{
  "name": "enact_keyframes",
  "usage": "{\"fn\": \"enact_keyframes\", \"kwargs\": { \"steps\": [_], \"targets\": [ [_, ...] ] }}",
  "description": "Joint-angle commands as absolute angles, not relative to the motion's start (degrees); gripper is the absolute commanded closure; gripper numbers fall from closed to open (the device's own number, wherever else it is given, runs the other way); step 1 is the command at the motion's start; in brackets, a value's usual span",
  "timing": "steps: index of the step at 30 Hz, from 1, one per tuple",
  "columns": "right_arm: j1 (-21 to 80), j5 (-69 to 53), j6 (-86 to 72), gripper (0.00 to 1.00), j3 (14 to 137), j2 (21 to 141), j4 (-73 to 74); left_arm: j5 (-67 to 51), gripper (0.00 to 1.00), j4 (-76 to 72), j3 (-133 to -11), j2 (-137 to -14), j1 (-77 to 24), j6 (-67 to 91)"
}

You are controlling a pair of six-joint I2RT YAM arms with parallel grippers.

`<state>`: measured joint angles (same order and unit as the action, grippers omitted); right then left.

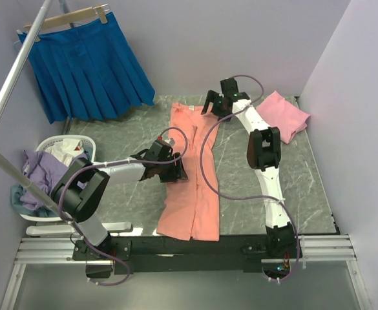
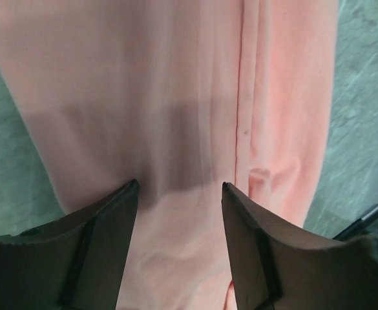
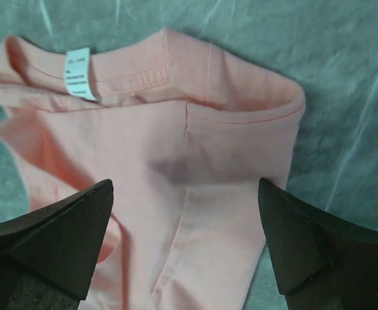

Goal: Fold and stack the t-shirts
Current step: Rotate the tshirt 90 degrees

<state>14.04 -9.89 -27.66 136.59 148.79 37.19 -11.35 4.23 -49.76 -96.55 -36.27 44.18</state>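
Observation:
The salmon-orange t-shirt [image 1: 192,194] lies folded lengthwise into a long strip down the middle of the marble table, collar end at the back. My left gripper [image 1: 170,169] hovers over the strip's left side near its middle; in the left wrist view it [image 2: 179,185] stands open above the salmon cloth [image 2: 176,77] with nothing pinched. My right gripper [image 1: 213,103] is at the collar end; in the right wrist view it [image 3: 185,183] is wide open over the folded shoulder [image 3: 227,148], below the white label [image 3: 79,73]. The lighter pink t-shirt [image 1: 282,115] lies folded at the back right.
A bright blue pleated skirt [image 1: 88,64] hangs on a hanger at the back left. A white basket [image 1: 79,141] with mixed clothes stands at the left edge. A white pole [image 1: 14,84] slants across the left. Walls close in on the right and back.

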Motion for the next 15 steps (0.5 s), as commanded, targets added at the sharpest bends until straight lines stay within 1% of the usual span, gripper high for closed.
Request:
{"fn": "enact_keyframes", "kwargs": {
  "steps": [1, 3, 6, 9, 10, 12, 13, 14, 15],
  "targets": [
    [10.6, -14.9, -26.0, 0.0, 139.4, 151.4, 34.5, -11.2, 0.39, 4.2, -46.4, -102.4, -36.7, 44.6],
    [9.8, -17.7, -26.6, 0.0, 140.4, 152.4, 33.1, -11.0, 0.39, 4.0, -47.2, -105.0, -36.7, 43.5],
    [9.2, -21.3, -26.6, 0.0, 140.2, 152.1, 31.0, -10.0, 0.42, 4.7, -48.9, -106.5, -36.7, 42.4],
    [9.4, -21.4, -25.4, 0.0, 134.1, 147.1, 26.9, -7.4, 0.41, 6.8, -51.0, -104.1, -36.7, 41.3],
    [9.5, -21.3, -24.8, 0.0, 129.7, 145.4, 25.7, -6.6, 0.41, 7.5, -51.5, -103.1, -36.7, 41.0],
    [9.5, -21.1, -24.4, 0.0, 124.4, 139.2, 21.4, -4.8, 0.4, 10.1, -53.2, -99.8, -36.7, 40.3],
    [9.6, -20.7, -24.3, 0.0, 118.6, 137.0, 19.7, -2.6, 0.4, 11.2, -53.8, -98.8, -36.7, 39.9],
    [9.7, -20.4, -24.2, 0.0, 115.6, 132.1, 18.0, -0.8, 0.39, 13.7, -55.4, -97.8, -36.7, 39.2],
    [9.7, -20.0, -24.2, 0.0, 113.0, 129.8, 16.1, -0.2, 0.39, 15.5, -56.4, -96.3, -36.7, 38.9]
  ]
}}
